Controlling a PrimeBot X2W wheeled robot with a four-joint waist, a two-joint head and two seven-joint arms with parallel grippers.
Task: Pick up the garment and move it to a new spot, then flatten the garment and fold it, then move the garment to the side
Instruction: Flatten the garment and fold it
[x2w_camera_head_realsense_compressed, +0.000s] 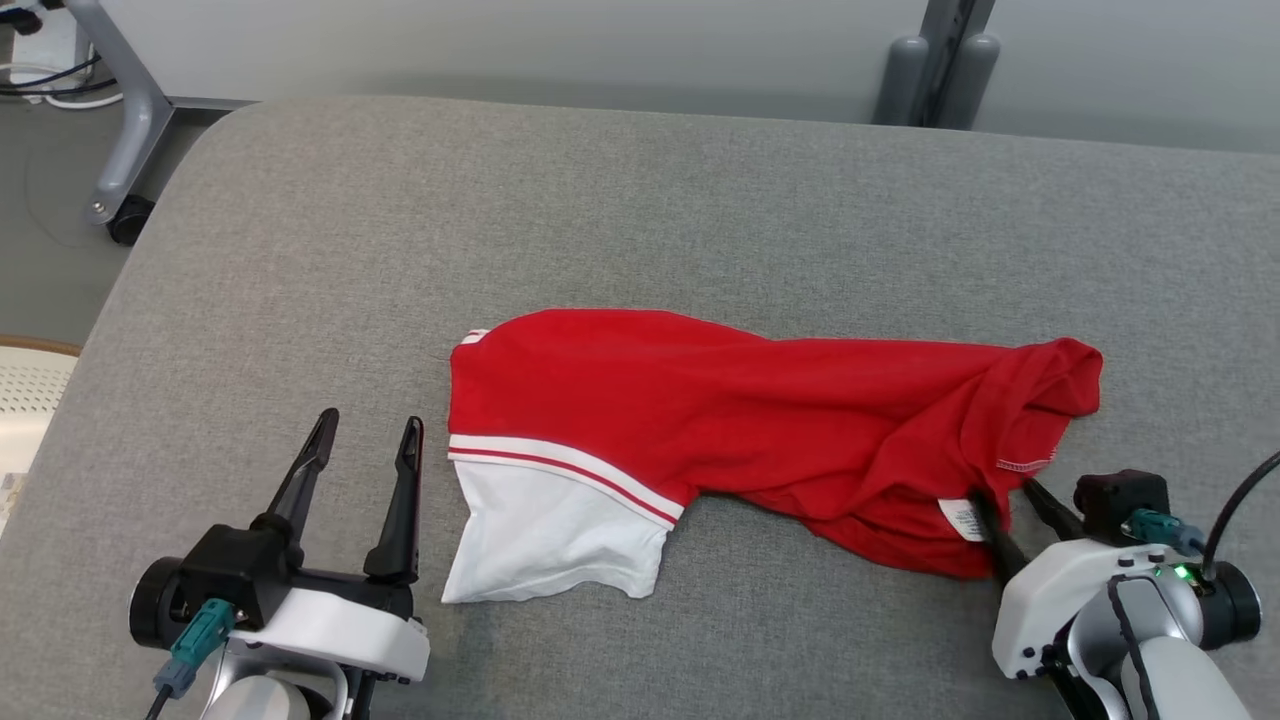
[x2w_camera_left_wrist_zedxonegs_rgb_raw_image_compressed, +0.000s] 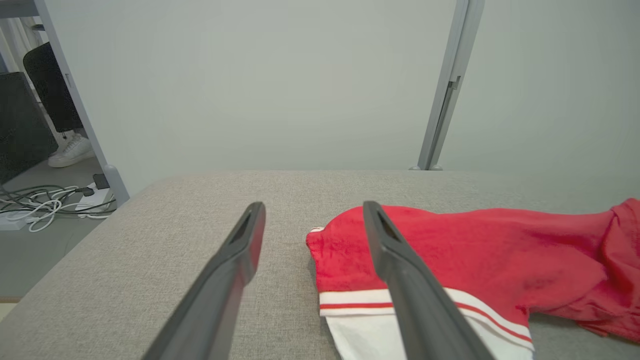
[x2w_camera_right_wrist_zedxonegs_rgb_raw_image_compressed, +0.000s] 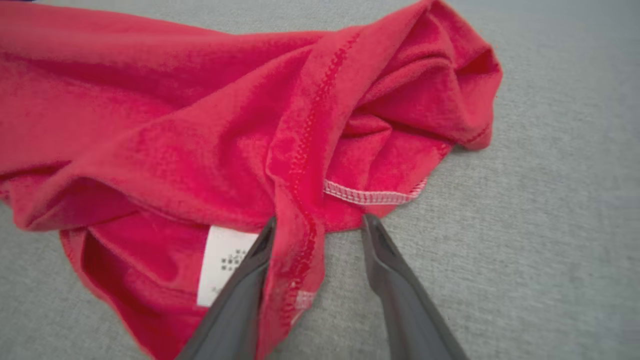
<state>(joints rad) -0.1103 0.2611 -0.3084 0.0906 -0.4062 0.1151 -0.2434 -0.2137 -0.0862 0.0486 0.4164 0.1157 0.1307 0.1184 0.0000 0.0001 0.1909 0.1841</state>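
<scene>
Expect the red-and-white garment (x2w_camera_head_realsense_compressed: 760, 420), sprawled crumpled across the middle of the grey desk (x2w_camera_head_realsense_compressed: 640, 200), to handle light, soft and limp, sagging and bunching once lifted; best pinch a doubled, stitched hem rather than one loose layer. Straddling just such a seamed fold at its right end beside the white label (x2w_camera_right_wrist_zedxonegs_rgb_raw_image_compressed: 222, 260), fingers of the right gripper (x2w_camera_right_wrist_zedxonegs_rgb_raw_image_compressed: 320, 220) apart, not yet clamped. Parked just beside the white panel (x2w_camera_head_realsense_compressed: 550, 540) at the other end, clear of the cloth, fingers of the left gripper (x2w_camera_head_realsense_compressed: 368, 420) wide open.
</scene>
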